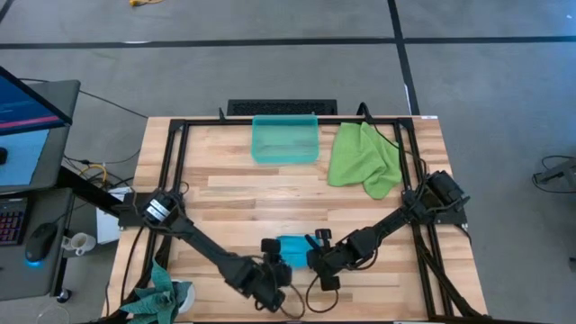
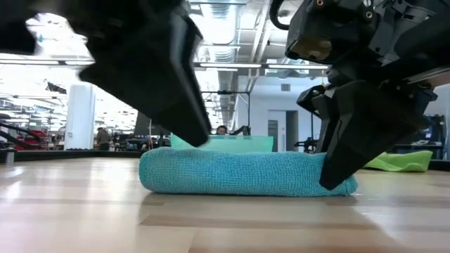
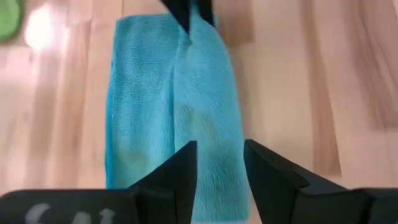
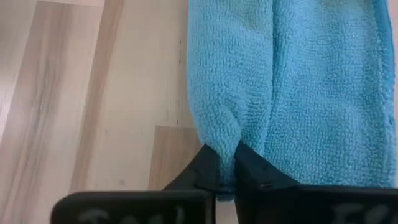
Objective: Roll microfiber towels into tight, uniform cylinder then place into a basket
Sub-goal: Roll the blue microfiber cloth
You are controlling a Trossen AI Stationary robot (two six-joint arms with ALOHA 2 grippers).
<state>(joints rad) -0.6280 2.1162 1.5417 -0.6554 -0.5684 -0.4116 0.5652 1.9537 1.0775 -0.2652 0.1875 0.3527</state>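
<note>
Right gripper (image 4: 227,165) pinched nearly shut on a fold at one end of the blue towel (image 1: 292,248), fingers with only a sliver of cloth between them. Left gripper (image 3: 221,171) parted at the opposite end, fingertips hovering above the cloth; no squeeze visible there, so neither holding down nor gripping, by the look of it. Both arms angled in from the table's two sides to meet at the near edge.

Blue towel lay flat on the wooden table (image 1: 270,193), close to the near edge, folded into a long narrow band with a crease down its length. In the low view, a thick, soft slab, not a round cylinder. Judged as folded and ready, rolling barely begun if at all.

Lime green towel (image 1: 364,160) crumpled in a loose heap at the far right, just beside the basket (image 1: 285,139). Untouched, not folded, not rolled. Basket at the far edge, no towel in it.

Left to do, then: roll the blue tight, carry it across to the basket, and repeat everything for the green. Early in the job, well under half done.
</note>
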